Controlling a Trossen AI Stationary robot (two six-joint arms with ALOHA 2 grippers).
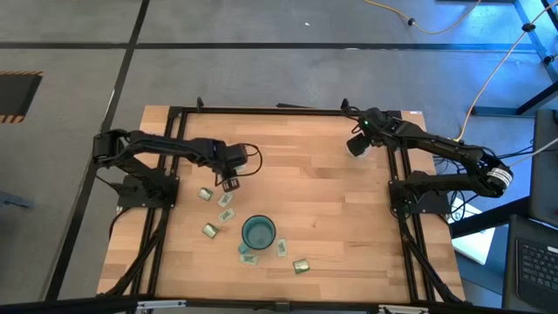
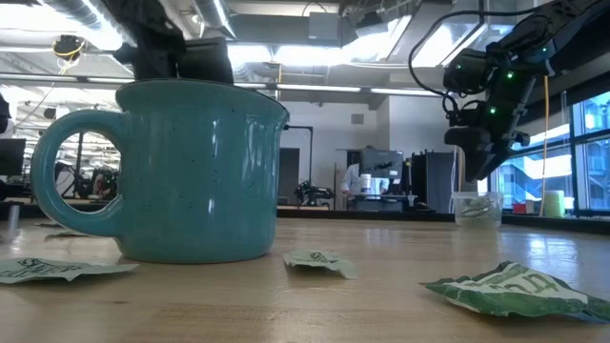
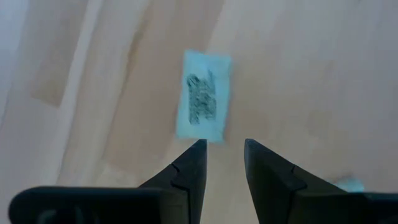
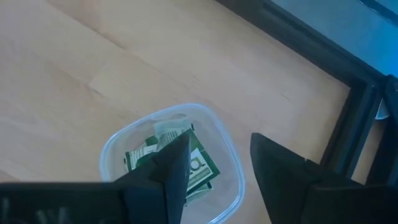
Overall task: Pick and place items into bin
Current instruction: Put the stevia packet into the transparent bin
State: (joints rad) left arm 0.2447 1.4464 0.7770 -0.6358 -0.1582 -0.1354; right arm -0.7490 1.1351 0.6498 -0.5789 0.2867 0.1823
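On the left of the pale wooden surface [image 1: 331,201], the left gripper [image 1: 229,184] hangs low over the boards, its two dark fingers [image 3: 186,171] parted by a narrow gap with nothing between them. Just past the fingertips lies a flat, light green rectangular packet [image 3: 204,104] with dark print, lying on the wood and not touched. More small green and yellowish packets [image 1: 209,230] lie scattered near that gripper and around a teal-blue speckled mug with a handle [image 1: 258,232], which stands upright toward the near middle of the surface; one crumpled packet [image 2: 510,289] lies to the mug's right. At the far right corner, the right gripper [image 1: 357,144] hovers directly above a small, round, translucent whitish plastic cup [image 4: 231,151]. Its fingers [image 4: 281,168] stand apart and hold nothing. Inside the cup several green packets [image 4: 198,169] lie loosely stacked.
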